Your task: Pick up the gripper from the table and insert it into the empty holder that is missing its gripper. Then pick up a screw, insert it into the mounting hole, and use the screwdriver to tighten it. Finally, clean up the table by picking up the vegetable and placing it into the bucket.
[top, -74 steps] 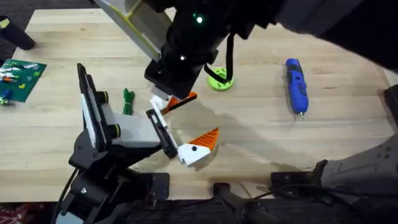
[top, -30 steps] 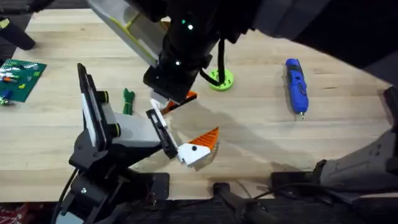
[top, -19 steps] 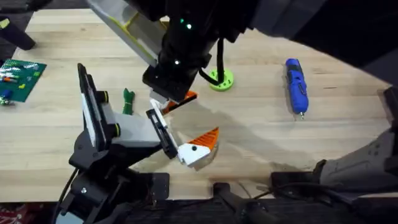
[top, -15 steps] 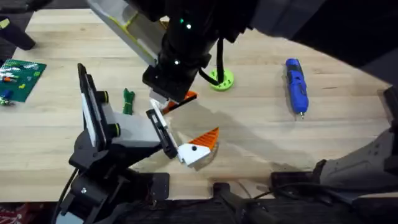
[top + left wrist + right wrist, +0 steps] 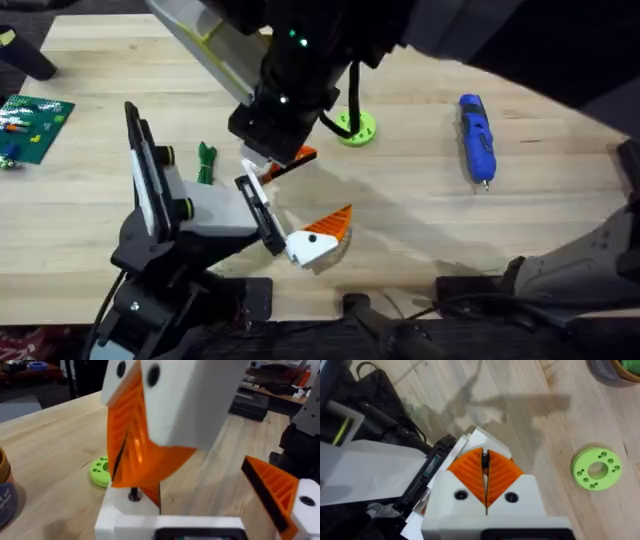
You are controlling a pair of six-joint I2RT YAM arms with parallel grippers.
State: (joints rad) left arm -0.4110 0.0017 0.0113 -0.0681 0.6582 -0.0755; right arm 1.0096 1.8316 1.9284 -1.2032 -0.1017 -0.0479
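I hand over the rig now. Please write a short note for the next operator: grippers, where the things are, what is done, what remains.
Right gripper: shut on the screw, just above the gripper at the holder. Left one: I cannot tell.
Screwdriver and vegetable lie on the table; the vegetable is outside the bucket.
Done, it seems: gripper placed at the holder.
Remaining: seat the screw, tighten it, put the vegetable away.

Black arm (image 5: 300, 70), green LED, black cable; white pincer (image 5: 486, 491), orange ribbed pads.
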